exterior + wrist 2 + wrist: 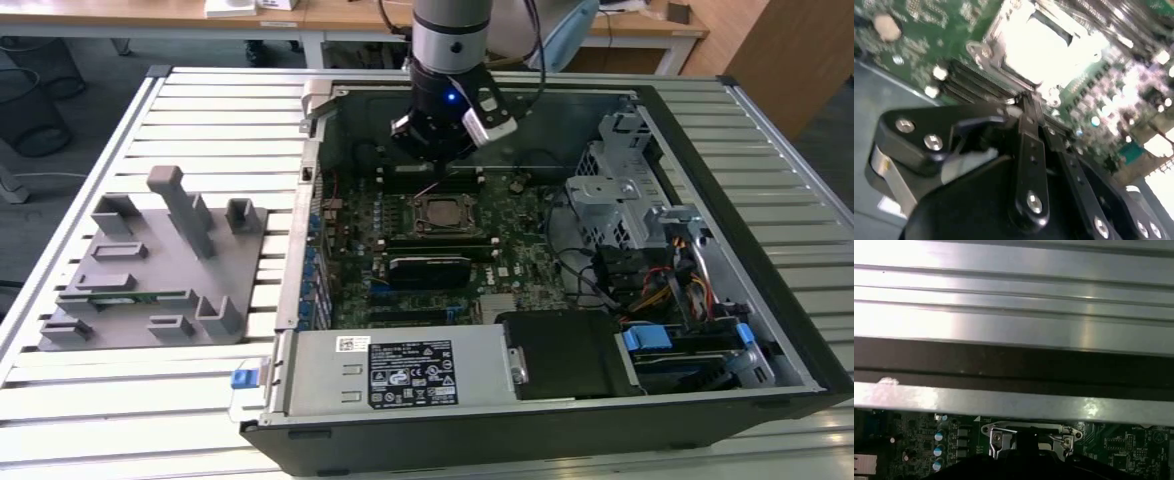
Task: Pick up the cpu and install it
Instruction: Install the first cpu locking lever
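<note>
Silver-grey, the cpu (439, 213) sits in the socket frame (439, 232) at the middle of the motherboard (521, 255) in the exterior view; the gripper (430, 160) hangs just above that frame, toward the case's (747, 250) far wall. In the second wrist view its fingers (1030, 150) appear pressed together, grasping nothing, with the cpu (1041, 42) glaring beyond. In the first wrist view the socket frame (1030, 436) lies below the case wall (1014, 405).

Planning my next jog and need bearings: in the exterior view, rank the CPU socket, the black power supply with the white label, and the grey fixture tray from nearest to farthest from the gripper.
1. CPU socket: on the motherboard, just below the gripper in the picture.
2. Power supply: at the case's near edge.
3. Grey fixture tray: outside the case, on the exterior view's left.
</note>
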### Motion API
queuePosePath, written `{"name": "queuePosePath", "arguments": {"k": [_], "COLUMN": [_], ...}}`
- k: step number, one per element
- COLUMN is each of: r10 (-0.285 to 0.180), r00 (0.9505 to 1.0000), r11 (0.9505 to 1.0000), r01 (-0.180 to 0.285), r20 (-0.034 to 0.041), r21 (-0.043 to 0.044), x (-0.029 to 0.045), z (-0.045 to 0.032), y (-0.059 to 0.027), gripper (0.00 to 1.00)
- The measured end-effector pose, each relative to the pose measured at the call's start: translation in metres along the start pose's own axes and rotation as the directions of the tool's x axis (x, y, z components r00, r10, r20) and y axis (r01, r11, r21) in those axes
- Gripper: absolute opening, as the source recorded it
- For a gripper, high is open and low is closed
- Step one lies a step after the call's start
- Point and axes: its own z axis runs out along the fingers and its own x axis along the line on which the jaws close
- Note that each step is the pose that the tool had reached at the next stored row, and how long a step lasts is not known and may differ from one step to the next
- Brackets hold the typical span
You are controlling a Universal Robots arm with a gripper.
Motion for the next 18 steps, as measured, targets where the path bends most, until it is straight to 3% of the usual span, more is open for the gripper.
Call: {"name": "queuePosePath", "arguments": {"k": [4, 18], "r10": [-0.002, -0.011], "r00": [1.0000, 0.9999], "r11": [1.0000, 0.9999], "r01": [0.002, 0.011], "r20": [0.0000, -0.0003], "r21": [-0.0001, 0.0000], "x": [-0.0054, -0.0144], "z": [0.0018, 0.0131], "y": [0.0014, 0.0042], "gripper": [0.11, 0.11]}}
